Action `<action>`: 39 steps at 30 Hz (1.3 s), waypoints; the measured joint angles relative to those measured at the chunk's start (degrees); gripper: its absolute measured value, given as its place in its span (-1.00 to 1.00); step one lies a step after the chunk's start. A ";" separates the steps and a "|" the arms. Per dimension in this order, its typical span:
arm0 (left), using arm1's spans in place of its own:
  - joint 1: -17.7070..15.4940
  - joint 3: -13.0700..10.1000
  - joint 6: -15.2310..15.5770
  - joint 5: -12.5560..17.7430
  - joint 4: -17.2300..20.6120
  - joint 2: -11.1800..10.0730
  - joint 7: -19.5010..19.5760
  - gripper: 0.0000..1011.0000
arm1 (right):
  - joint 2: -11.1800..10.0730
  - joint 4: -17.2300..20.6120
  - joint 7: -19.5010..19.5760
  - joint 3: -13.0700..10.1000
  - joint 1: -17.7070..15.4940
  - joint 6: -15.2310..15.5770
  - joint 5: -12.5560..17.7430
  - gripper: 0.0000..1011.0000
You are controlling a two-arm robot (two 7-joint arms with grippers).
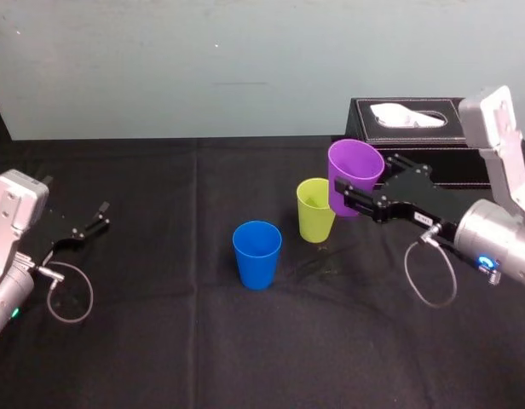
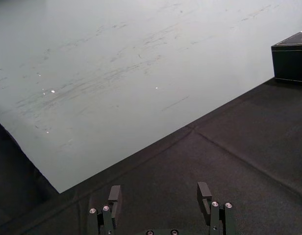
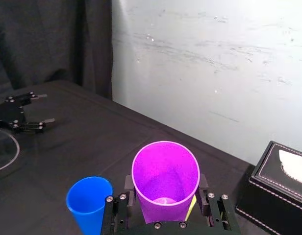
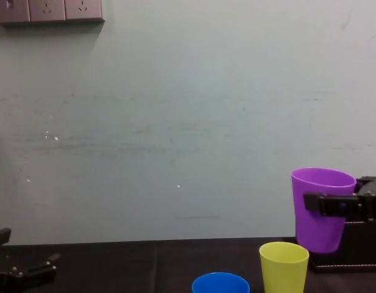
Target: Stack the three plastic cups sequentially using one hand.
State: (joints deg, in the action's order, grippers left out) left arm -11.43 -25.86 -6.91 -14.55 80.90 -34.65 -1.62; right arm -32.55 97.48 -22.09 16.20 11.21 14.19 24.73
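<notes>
Right gripper clamps raised purple cup beside yellow-green cup — best centred over its rim, then lowered straight; left gripper parked wide.

Scuffed pale wall (with sockets), black tablecloth

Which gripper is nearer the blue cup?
Right. The right gripper, holding the purple cup, hangs to the blue cup's right; the left gripper sits farther off to its left.
</notes>
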 joint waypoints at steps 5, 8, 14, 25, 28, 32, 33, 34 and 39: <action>0.00 0.00 0.00 0.00 0.00 0.00 0.00 1.00 | 0.67 -1.83 0.19 1.12 2.21 0.61 -0.77 0.45; 0.00 0.00 0.00 0.00 0.00 0.00 0.00 1.00 | 1.16 -2.89 0.22 1.81 3.49 0.84 -1.39 0.45; 0.00 0.00 0.00 0.00 0.00 0.00 0.00 1.00 | 2.42 -5.48 0.33 3.16 5.96 1.40 -2.68 0.45; 0.00 0.00 0.00 0.00 0.00 0.00 0.00 1.00 | 4.46 -9.96 0.29 4.40 8.41 0.97 -4.30 0.45; 0.00 0.00 0.00 0.00 0.00 0.00 0.00 1.00 | 4.77 -10.48 0.27 4.45 8.68 0.85 -4.47 0.45; 0.00 0.00 0.00 0.00 0.00 0.00 0.00 1.00 | 5.26 -11.01 0.05 4.47 9.10 0.82 -4.70 0.45; 0.00 0.00 0.00 0.00 0.00 0.00 0.00 1.00 | 5.32 -11.06 0.02 4.49 9.18 0.82 -4.73 0.45; 0.00 0.00 0.00 0.00 0.00 0.00 0.00 1.00 | 5.42 -11.15 -0.04 4.51 9.28 0.82 -4.80 0.45; 0.00 0.00 0.00 0.00 0.00 0.00 0.00 1.00 | 5.77 -11.52 -0.12 4.65 9.62 0.86 -4.97 0.45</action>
State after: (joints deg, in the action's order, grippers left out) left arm -11.43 -25.86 -6.91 -14.55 80.90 -34.65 -1.62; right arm -26.77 85.96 -22.21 20.85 20.83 15.06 19.76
